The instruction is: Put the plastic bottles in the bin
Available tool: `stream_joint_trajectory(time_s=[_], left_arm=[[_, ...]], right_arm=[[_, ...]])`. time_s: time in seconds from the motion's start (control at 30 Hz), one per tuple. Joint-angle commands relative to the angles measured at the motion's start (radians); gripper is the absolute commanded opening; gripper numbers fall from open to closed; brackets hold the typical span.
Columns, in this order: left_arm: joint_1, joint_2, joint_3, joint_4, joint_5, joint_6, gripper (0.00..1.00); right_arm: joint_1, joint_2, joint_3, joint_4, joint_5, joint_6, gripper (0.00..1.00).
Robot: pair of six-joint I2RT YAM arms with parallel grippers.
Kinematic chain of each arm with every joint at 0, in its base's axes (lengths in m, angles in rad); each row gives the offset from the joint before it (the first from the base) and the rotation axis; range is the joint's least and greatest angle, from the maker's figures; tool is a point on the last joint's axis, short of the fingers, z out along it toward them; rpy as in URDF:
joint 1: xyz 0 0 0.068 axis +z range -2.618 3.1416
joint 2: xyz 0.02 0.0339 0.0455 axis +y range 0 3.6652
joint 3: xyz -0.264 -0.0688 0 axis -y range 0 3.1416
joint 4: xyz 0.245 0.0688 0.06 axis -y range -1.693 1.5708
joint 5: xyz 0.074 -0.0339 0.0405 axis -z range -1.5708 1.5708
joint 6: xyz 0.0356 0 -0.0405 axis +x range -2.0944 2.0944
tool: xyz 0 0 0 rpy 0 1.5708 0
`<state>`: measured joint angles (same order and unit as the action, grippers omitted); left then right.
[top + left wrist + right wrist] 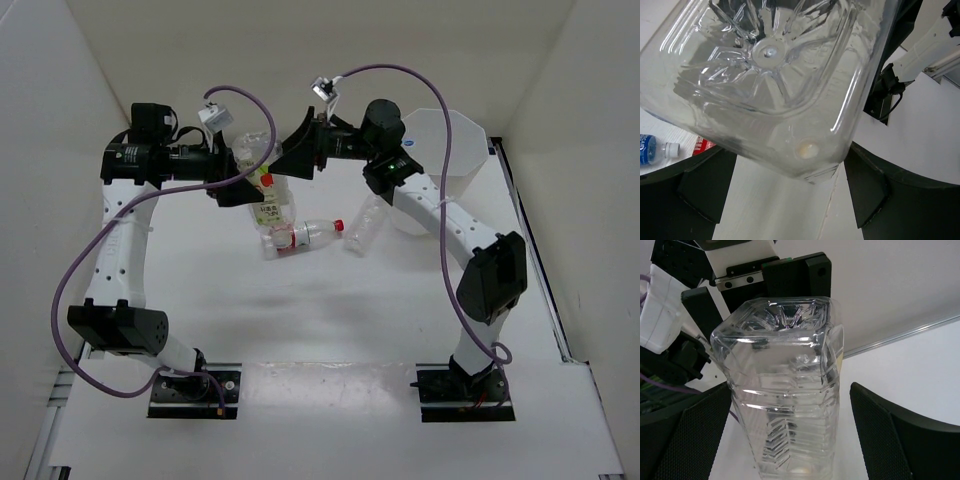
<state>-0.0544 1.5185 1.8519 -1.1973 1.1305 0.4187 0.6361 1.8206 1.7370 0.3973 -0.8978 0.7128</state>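
Observation:
My right gripper (pixel 285 152) (pixel 790 390) is open at a clear bottle (pixel 255 148) (pixel 785 390) with a pale printed label, held in the air, base toward the left arm. My left gripper (pixel 248 185) (pixel 790 190) holds that bottle near its base (pixel 770 75). On the table lie a red-capped, red-labelled bottle (pixel 312 233) and an unlabelled one (pixel 365 225). A blue-labelled bottle (pixel 649 150) shows only in the left wrist view. The white faceted bin (pixel 470 125) stands at the far right.
White walls enclose the table on three sides. The right arm's elbow (pixel 490 275) rises in front of the bin. Purple cables (pixel 90 260) loop beside the left arm and over the right arm.

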Motion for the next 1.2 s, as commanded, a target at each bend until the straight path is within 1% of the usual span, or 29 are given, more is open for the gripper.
stream_joint_trajectory(time_s=[0.0, 0.1, 0.13, 0.23, 0.27, 0.3, 0.33, 0.37, 0.4, 0.43, 0.47, 0.5, 0.53, 0.57, 0.6, 0.63, 0.67, 0.73, 0.77, 0.83, 0.87, 0.9, 0.97, 1.0, 1.03, 1.07, 1.13, 1.17], left_arm=[[-0.015, -0.024, 0.007, 0.007, 0.098, 0.011, 0.11], [-0.015, -0.024, 0.007, 0.007, 0.089, 0.011, 0.11], [-0.015, -0.024, 0.007, 0.007, 0.089, 0.011, 0.11], [-0.015, -0.024, 0.007, 0.007, 0.089, 0.02, 0.11], [-0.015, -0.024, 0.007, 0.007, 0.078, 0.02, 0.11], [-0.015, -0.024, 0.007, 0.007, 0.069, 0.02, 0.12], [-0.015, -0.024, 0.007, 0.007, 0.057, 0.003, 0.15], [-0.015, -0.024, -0.002, 0.019, 0.022, -0.006, 0.4], [-0.015, -0.024, -0.002, 0.019, 0.0, -0.017, 0.57], [-0.015, -0.024, -0.011, 0.028, -0.021, -0.017, 0.7], [-0.015, -0.024, -0.011, 0.028, -0.065, -0.017, 0.9], [-0.015, -0.033, -0.02, 0.054, -0.092, -0.046, 1.0], [-0.015, -0.034, -0.032, 0.07, -0.121, -0.061, 1.0], [-0.015, -0.044, -0.033, 0.088, -0.191, -0.079, 1.0], [-0.015, -0.044, -0.048, 0.131, -0.233, -0.116, 1.0], [-0.015, -0.055, -0.074, 0.158, -0.279, -0.136, 1.0], [-0.015, -0.066, -0.086, 0.18, -0.364, -0.15, 1.0], [-0.015, -0.076, -0.115, 0.226, -0.431, -0.164, 1.0], [-0.015, -0.086, -0.125, 0.243, -0.499, -0.182, 1.0], [-0.015, -0.086, -0.137, 0.271, -0.581, -0.224, 1.0], [-0.015, -0.086, -0.137, 0.271, -0.619, -0.224, 1.0], [-0.015, -0.086, -0.137, 0.271, -0.69, -0.234, 1.0], [-0.015, -0.086, -0.151, 0.271, -0.744, -0.235, 1.0], [-0.015, -0.086, -0.16, 0.271, -0.776, -0.235, 1.0], [-0.015, -0.095, -0.178, 0.28, -0.776, -0.235, 1.0], [-0.015, -0.106, -0.189, 0.28, -0.787, -0.235, 1.0], [-0.015, -0.116, -0.21, 0.28, -0.787, -0.235, 1.0], [-0.015, -0.126, -0.229, 0.28, -0.787, -0.235, 1.0]], right_arm=[[0.02, 0.014, 0.061, 0.0, -0.032, -0.001, 1.0], [0.02, 0.014, 0.061, 0.0, -0.023, -0.01, 0.93], [0.02, 0.014, 0.061, -0.009, -0.023, -0.01, 0.81], [0.02, 0.023, 0.081, -0.031, -0.023, 0.001, 0.58], [0.02, 0.023, 0.081, -0.043, -0.012, 0.001, 0.27], [0.02, 0.023, 0.081, -0.052, 0.012, 0.001, 0.15], [0.02, 0.023, 0.081, -0.052, 0.026, 0.001, 0.07], [0.02, -0.003, 0.055, -0.052, 0.043, 0.001, 0.01], [0.02, -0.013, 0.055, -0.072, 0.063, -0.015, 0.0], [0.02, -0.024, 0.055, -0.096, 0.089, -0.032, 0.0], [0.02, -0.044, 0.055, -0.17, 0.153, -0.054, 0.0], [0.011, -0.056, 0.055, -0.208, 0.193, -0.102, 0.0], [0.011, -0.069, 0.055, -0.247, 0.238, -0.127, 0.0], [0.001, -0.095, 0.055, -0.32, 0.29, -0.151, 0.0], [0.0, -0.11, 0.055, -0.348, 0.415, -0.191, 0.0], [0.0, -0.141, 0.042, -0.365, 0.474, -0.206, 0.0], [-0.012, -0.156, 0.021, -0.374, 0.518, -0.222, 0.0], [-0.021, -0.178, 0.012, -0.374, 0.586, -0.257, 0.0], [-0.03, -0.19, 0.012, -0.396, 0.662, -0.269, 0.0], [-0.03, -0.199, 0.039, -0.431, 0.776, -0.321, 0.0], [-0.03, -0.199, 0.073, -0.471, 0.845, -0.344, 0.0], [-0.039, -0.199, 0.093, -0.489, 0.996, -0.395, 0.0], [-0.039, -0.199, 0.133, -0.511, 1.129, -0.461, 0.0], [-0.039, -0.199, 0.178, -0.52, 1.192, -0.501, 0.0], [-0.039, -0.199, 0.202, -0.52, 1.253, -0.591, 0.0], [-0.05, -0.187, 0.225, -0.52, 1.368, -0.639, 0.0], [-0.059, -0.173, 0.289, -0.52, 1.483, -0.755, 0.0], [-0.079, -0.164, 0.3, -0.52, 1.534, -0.78, 0.0]])
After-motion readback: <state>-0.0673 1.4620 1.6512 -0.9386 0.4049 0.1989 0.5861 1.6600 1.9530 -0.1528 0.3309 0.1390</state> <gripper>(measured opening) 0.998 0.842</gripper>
